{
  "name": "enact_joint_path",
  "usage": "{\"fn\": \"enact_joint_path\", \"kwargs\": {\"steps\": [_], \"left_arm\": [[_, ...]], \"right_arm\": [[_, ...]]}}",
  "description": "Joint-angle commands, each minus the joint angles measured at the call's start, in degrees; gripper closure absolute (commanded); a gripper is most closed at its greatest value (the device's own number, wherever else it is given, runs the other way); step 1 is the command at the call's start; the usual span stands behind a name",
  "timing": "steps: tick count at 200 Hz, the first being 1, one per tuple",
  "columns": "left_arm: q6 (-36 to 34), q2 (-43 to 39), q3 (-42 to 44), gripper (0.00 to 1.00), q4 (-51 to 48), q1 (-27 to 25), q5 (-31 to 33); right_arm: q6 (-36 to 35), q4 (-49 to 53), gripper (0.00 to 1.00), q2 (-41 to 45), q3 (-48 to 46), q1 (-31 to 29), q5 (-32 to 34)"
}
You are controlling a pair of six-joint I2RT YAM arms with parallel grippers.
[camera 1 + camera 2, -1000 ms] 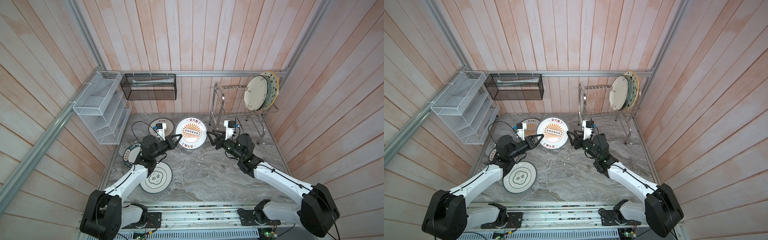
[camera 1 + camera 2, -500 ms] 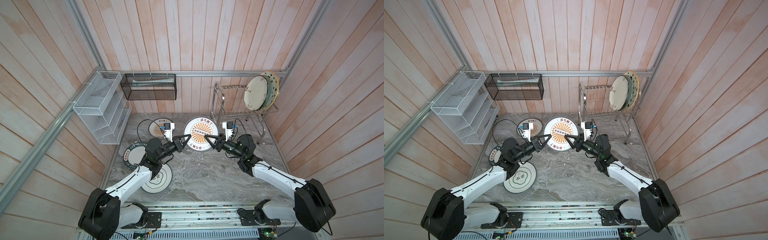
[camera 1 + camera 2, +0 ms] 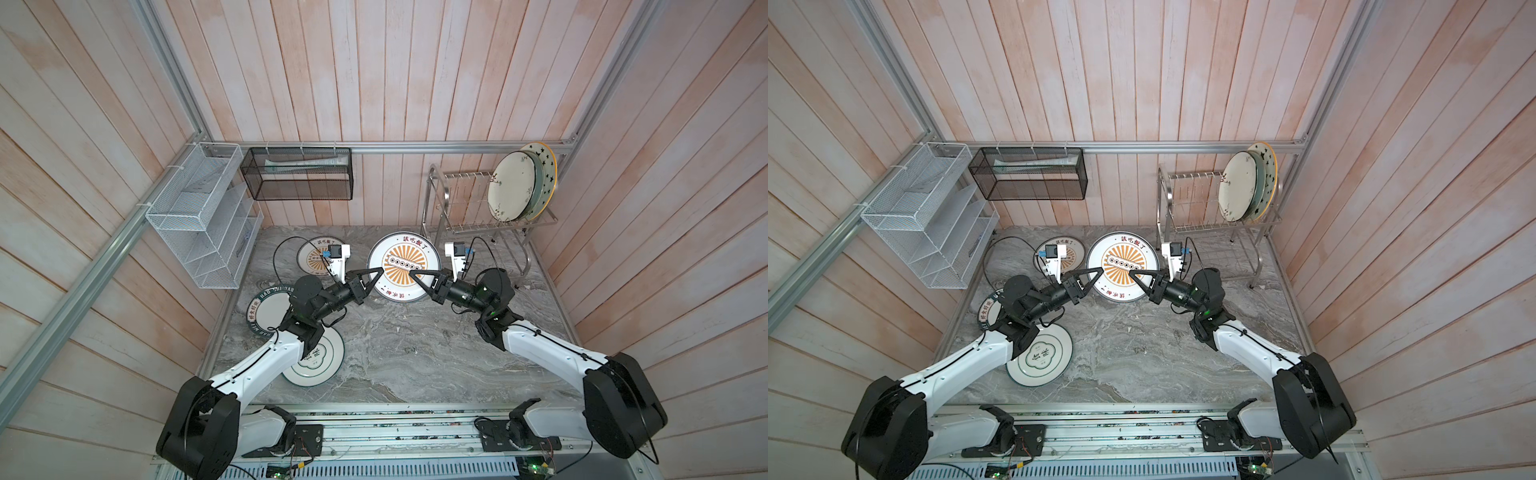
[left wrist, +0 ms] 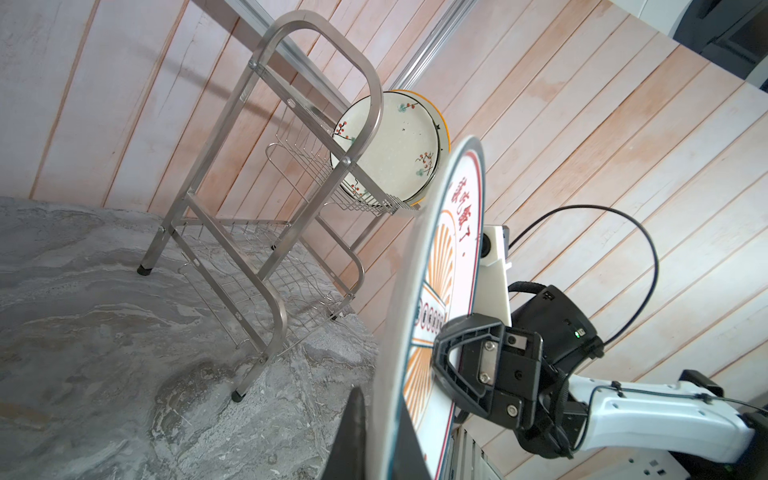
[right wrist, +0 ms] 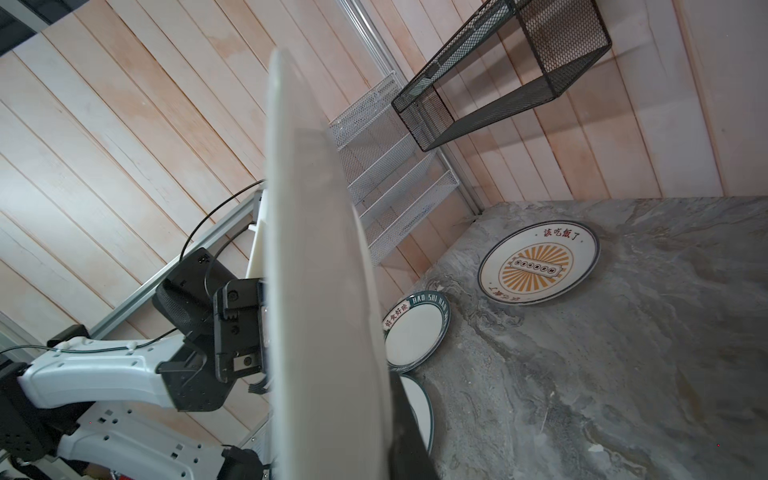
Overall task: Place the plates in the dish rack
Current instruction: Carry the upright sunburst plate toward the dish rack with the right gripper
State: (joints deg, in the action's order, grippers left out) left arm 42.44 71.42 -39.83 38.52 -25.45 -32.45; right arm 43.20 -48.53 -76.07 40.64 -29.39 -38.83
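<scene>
An orange sunburst plate hangs tilted above the marble table. My left gripper is shut on its left rim and my right gripper is shut on its right side. In the left wrist view the plate stands edge-on between my left gripper's fingers. In the right wrist view its pale back fills my right gripper. The dish rack holds a cream plate, a pale-blue one and a star-rimmed plate upright.
Flat on the table lie a second sunburst plate, a dark-green lettered plate and a green-ringed white plate under my left arm. A white mesh shelf and a black mesh box hang on the walls.
My left gripper carried the sunburst plate up and slightly right. My right gripper reached in from the right and closed on the plate's other side.
</scene>
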Motion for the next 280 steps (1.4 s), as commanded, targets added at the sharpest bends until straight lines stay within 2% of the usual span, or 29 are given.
{"fn": "enact_joint_path", "kwargs": {"steps": [1, 22, 48, 122, 177, 224, 248, 280], "left_arm": [[-1.0, 1.1, -3.3, 0.93, -2.8, -0.5, 1.7], [-1.0, 1.2, -3.6, 0.70, -3.6, -0.5, 1.8], [-1.0, 0.9, -3.6, 0.61, -4.0, -0.5, 2.2], [-2.8, -0.1, -3.7, 0.57, -6.7, -0.6, 0.9], [-3.5, -1.7, -3.3, 0.57, -10.5, -0.6, 1.4], [-4.4, -2.5, -3.1, 0.57, -11.5, -0.7, 1.9], [-4.7, -2.8, -3.1, 0.57, -11.6, -0.6, 1.8], [-5.2, -3.9, -2.8, 0.57, -12.6, -0.6, 2.1]], "right_arm": [[-4.2, -1.9, 0.98, -0.1, 0.7, -1.3, -3.0], [-4.2, -1.8, 1.00, 0.2, 0.8, -1.2, -2.9], [-3.8, -1.2, 1.00, 0.5, 0.8, -0.7, -1.6], [-4.1, 3.7, 1.00, 4.7, -0.2, 5.2, 6.5], [-10.3, 10.3, 1.00, 12.3, 2.7, 13.6, 11.2], [-17.2, 17.3, 1.00, 16.4, 9.9, 18.2, 16.2], [-20.0, 19.6, 1.00, 16.8, 14.0, 19.6, 21.8], [-27.6, 25.4, 1.00, 14.6, 22.0, 19.8, 31.6]]}}
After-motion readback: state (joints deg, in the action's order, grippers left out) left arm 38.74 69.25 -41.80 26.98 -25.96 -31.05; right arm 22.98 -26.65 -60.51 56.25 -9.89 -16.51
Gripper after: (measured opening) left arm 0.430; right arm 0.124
